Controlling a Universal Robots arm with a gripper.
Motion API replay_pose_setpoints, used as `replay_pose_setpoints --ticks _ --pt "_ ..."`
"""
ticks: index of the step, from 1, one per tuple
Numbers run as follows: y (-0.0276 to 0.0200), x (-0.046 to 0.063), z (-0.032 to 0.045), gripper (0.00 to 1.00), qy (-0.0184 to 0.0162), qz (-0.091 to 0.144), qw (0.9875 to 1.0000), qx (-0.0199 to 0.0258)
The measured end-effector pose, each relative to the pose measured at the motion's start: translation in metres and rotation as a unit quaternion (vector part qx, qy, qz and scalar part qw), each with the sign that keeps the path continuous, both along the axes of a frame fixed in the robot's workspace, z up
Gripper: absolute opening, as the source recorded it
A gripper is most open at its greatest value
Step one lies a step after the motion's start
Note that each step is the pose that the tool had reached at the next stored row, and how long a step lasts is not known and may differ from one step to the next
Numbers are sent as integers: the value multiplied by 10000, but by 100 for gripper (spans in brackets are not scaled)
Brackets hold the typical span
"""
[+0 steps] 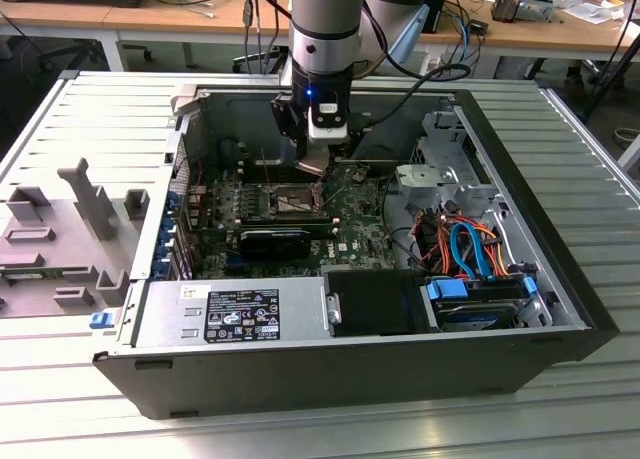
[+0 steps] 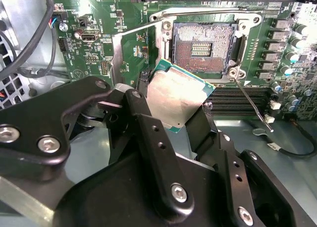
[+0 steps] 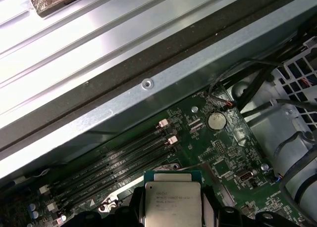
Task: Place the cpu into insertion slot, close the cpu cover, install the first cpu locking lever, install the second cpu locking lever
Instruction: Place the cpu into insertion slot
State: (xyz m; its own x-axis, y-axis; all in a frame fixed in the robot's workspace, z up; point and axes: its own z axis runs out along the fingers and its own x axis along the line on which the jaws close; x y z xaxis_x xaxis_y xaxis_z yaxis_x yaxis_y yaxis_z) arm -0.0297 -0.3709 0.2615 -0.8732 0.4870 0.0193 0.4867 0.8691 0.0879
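Note:
My gripper [image 1: 315,166] hangs inside the open computer case, shut on the cpu [image 2: 181,96], a flat silver-topped square held by its edges between the black fingers [image 2: 148,133]. In the first wrist view the cpu [image 3: 172,204] faces up between both fingers. The insertion slot [image 2: 205,49] lies bare just beyond the chip's far corner, its pin field exposed. In the exterior view the insertion slot [image 1: 285,201] sits slightly below and to the left of the gripper. The cpu cover [image 2: 117,59] stands raised beside the socket. One thin locking lever [image 2: 250,101] sticks up loose; another [image 2: 213,11] lies along the socket's far side.
Long black memory slots [image 3: 114,162] run beside the socket, near the case wall [image 3: 148,83]. A power supply [image 1: 230,314] and blue drive bays [image 1: 480,299] fill the case's near side, with orange and blue cables [image 1: 465,244]. A grey fixture [image 1: 70,229] lies outside on the exterior view's left.

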Motion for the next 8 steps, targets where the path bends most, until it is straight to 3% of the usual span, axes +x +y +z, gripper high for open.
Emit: replay_pose_setpoints --ticks 8 --pt "0 0 -1 55 0 -42 10000 0"
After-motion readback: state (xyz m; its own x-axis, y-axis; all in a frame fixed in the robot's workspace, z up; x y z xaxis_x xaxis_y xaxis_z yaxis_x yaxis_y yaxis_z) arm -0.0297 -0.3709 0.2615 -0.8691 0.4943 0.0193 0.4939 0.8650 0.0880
